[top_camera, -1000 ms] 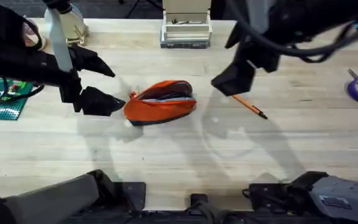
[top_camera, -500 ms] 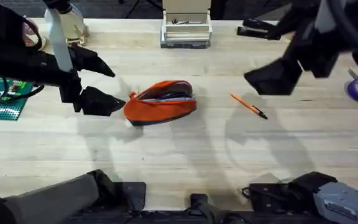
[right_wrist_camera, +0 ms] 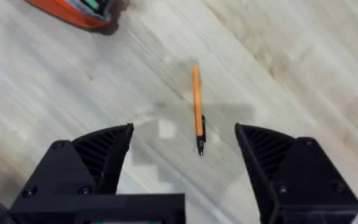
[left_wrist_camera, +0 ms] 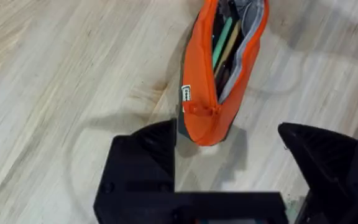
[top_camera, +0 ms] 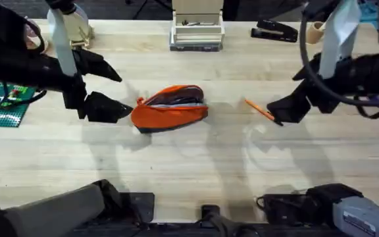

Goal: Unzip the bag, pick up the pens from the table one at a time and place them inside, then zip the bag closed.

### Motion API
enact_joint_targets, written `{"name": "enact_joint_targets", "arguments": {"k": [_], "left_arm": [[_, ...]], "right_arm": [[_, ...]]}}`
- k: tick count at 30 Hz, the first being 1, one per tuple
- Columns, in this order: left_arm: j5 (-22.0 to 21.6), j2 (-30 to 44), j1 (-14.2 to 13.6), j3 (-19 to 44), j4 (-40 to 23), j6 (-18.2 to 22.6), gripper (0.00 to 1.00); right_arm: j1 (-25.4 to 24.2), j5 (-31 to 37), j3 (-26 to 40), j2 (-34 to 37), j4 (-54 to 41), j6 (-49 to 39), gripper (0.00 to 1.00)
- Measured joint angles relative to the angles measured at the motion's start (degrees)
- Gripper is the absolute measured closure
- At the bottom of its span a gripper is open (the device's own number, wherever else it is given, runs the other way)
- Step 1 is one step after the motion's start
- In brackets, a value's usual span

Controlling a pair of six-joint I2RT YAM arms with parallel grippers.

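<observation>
The orange bag [top_camera: 170,108] lies unzipped mid-bench [top_camera: 189,164], pens showing inside, and the left pincer [top_camera: 110,89] sits spread wide just beside its left end, gripping nothing. Over on the right, the right pincer [right_wrist_camera: 185,152] hovers wide and empty above the lone orange pen [top_camera: 261,110] lying on the wood, well apart from the bag.

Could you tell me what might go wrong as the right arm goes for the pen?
The pen is thin and lies flat on the table, so the open right gripper could close over it or roll it away. The bag is unzipped and already holds pens; the open left gripper hovers beside its end without clamping it, so insertion might shift it.
</observation>
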Motion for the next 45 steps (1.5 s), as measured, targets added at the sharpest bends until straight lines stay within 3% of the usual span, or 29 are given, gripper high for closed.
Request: {"name": "enact_joint_targets", "arguments": {"k": [14, 36, 45], "left_arm": [[0.0, 0.0, 0.0, 0.0, 0.0, 0.0, 0.007], [0.0, 0.0, 0.0, 0.0, 0.0, 0.0, 0.007], [0.0, 0.0, 0.0, 0.0, 0.0, 0.0, 0.007]], "right_arm": [[-5.1, 0.0, -10.7, 1.1, 9.5, 0.4, 0.003], [-5.1, 0.0, -11.2, 22.2, 17.5, 0.6, 0.004], [-5.1, 0.1, -11.1, 27.5, 20.3, 0.6, 0.004]]}}
